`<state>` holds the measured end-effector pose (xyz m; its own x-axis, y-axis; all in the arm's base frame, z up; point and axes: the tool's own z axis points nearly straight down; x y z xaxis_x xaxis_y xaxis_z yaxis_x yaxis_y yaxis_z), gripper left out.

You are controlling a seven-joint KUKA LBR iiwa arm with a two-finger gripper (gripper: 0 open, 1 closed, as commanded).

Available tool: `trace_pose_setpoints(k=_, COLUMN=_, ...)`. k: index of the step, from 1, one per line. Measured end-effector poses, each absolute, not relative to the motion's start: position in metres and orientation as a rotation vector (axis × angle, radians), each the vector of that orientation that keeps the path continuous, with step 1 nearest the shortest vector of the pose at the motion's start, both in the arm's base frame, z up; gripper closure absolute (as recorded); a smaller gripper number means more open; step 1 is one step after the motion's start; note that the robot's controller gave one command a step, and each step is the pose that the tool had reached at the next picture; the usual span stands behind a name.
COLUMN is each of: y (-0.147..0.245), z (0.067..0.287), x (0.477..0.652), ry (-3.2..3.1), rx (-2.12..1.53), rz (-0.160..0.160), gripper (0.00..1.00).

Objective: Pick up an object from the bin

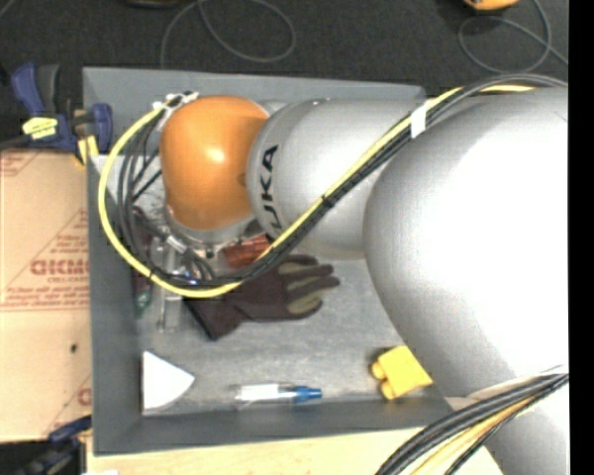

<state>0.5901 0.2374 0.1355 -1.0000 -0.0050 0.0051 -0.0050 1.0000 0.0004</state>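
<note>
gripper (166, 300) sits low at nine o'clock in the bin (346, 349), beside the dark glove (282, 290) near centre. can't tell if it's wide or closed. nothing looks lifted; the pick seems not yet done.

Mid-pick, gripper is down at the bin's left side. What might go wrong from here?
The gripper sits low near the bin's left wall, so it may scrape it. The limp dark glove lies right beside the gripper and could snag or drag along. The orange wrist cover hides the spot underneath, so a miss would be hard to notice.
</note>
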Motion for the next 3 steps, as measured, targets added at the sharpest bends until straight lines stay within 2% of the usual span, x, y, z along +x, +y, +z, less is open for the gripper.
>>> trace_pose_setpoints(k=1, y=0.236, z=0.141, x=0.592, ry=-3.144, rx=0.001, rz=-0.003, gripper=0.00)
trace_pose_setpoints(k=2, y=0.219, z=0.124, x=0.589, ry=-3.142, rx=0.065, rz=-0.001, gripper=0.00)
trace_pose_setpoints(k=3, y=0.200, z=0.116, x=0.585, ry=-3.141, rx=-0.055, rz=-0.003, gripper=0.00)
